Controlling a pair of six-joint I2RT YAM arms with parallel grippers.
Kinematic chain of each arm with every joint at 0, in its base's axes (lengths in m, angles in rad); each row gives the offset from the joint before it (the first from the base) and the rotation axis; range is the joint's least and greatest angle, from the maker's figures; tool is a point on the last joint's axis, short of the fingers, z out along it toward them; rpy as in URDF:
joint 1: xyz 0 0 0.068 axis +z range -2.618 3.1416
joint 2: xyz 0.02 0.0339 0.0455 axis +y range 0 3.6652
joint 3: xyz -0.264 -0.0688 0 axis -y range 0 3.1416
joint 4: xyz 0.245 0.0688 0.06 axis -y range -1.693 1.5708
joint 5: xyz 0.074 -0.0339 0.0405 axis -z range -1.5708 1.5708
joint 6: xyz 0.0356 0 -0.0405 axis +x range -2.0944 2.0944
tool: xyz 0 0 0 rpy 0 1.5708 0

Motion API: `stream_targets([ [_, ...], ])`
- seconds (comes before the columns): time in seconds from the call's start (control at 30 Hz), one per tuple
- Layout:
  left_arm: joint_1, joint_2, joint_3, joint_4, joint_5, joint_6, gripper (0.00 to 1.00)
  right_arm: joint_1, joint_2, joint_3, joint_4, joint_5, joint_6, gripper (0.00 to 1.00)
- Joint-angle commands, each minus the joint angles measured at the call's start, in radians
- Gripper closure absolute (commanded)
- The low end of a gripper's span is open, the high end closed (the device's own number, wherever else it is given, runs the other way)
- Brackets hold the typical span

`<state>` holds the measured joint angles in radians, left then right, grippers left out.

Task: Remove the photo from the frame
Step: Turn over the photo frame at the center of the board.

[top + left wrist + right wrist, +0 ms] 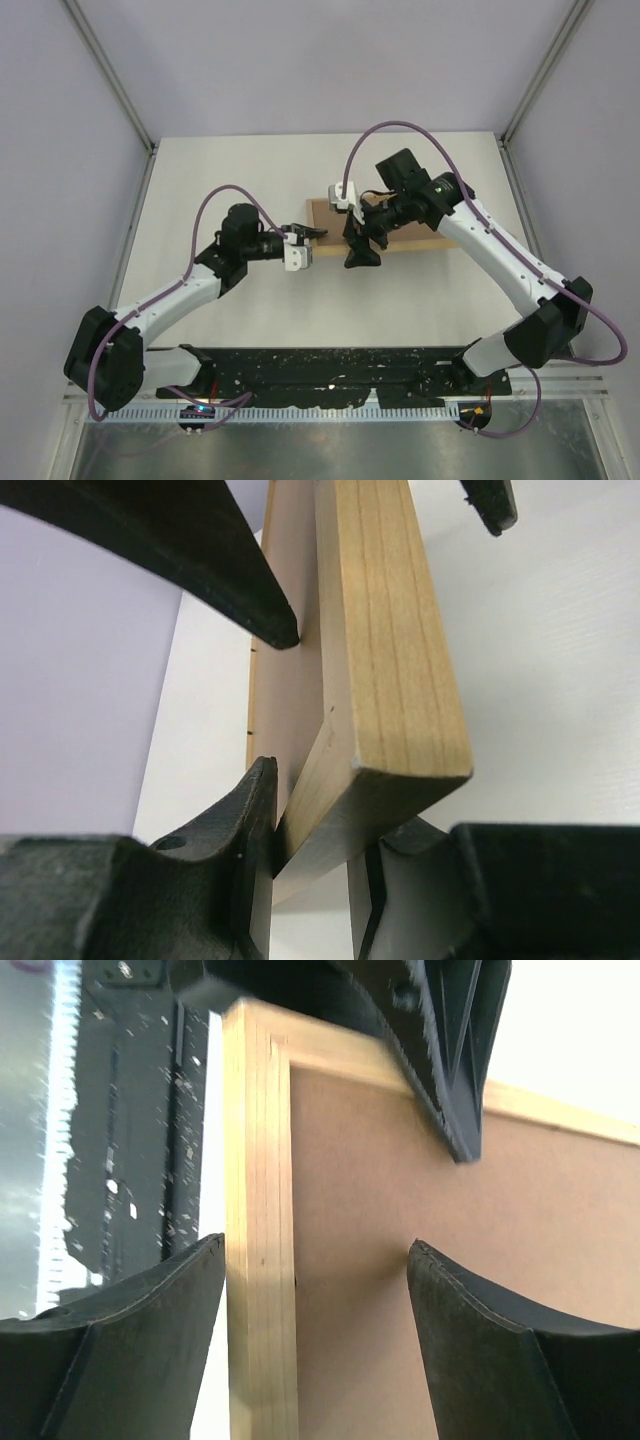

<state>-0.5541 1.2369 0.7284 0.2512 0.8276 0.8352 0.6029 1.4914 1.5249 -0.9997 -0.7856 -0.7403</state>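
Top external view: your frame (400,228) sits mid-picture on the white table (250,160). It shows as a narrow brown strip with a pale wood lower edge, so it looks tipped up rather than lying flat, though you can't settle that from here. Your left gripper (315,233) is at the strip's left end. Your right gripper (362,250) is just beside it, a little further right along the lower edge.

Over to the left wrist view: the wood rail (390,650) runs up the centre, with the brown back panel (285,680) on its left face. One finger (200,540) of your right gripper comes in from the upper left and its tip meets that panel. The other fingertip, in the upper right corner, stands clear of the wood. Your left jaws, at the bottom, are closed on the rail, pinching it.

Right wrist view: the frame's corner is at upper left, with the back panel facing you. Your right fingers (110,1350) are spread along the bottom, one outside the rail and one over the panel. The gap between them is wider than the rail. The left gripper's dark finger reaches down from the top over the panel.
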Motion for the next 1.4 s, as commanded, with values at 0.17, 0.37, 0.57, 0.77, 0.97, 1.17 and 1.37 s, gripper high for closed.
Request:
stream_targets([
  [0.17,0.006,-0.027,0.006,-0.073,-0.028,-0.171,0.82,0.093,-0.128,-0.173,0.070,0.498,-0.154,0.21],
  [0.37,0.006,-0.037,0.008,-0.082,-0.038,-0.188,0.82,0.167,-0.141,-0.201,0.099,0.710,-0.154,0.28],
  [0.57,0.008,-0.045,0.011,-0.086,-0.050,-0.202,0.82,0.215,-0.217,-0.293,0.186,0.917,-0.180,0.43],
  [0.77,0.008,-0.054,0.025,-0.118,-0.090,-0.215,0.67,0.235,-0.224,-0.293,0.176,0.961,-0.176,0.90],
  [0.97,0.028,-0.097,0.025,-0.145,-0.162,-0.197,0.38,0.250,-0.206,-0.246,0.177,0.950,-0.137,0.92],
  [1.17,0.121,-0.158,0.003,-0.124,-0.200,-0.237,0.00,0.248,-0.194,-0.143,0.159,0.909,-0.087,0.92],
  [1.37,0.240,-0.226,-0.020,-0.118,-0.157,-0.268,0.00,0.248,-0.148,-0.029,0.148,0.878,-0.027,0.92],
])
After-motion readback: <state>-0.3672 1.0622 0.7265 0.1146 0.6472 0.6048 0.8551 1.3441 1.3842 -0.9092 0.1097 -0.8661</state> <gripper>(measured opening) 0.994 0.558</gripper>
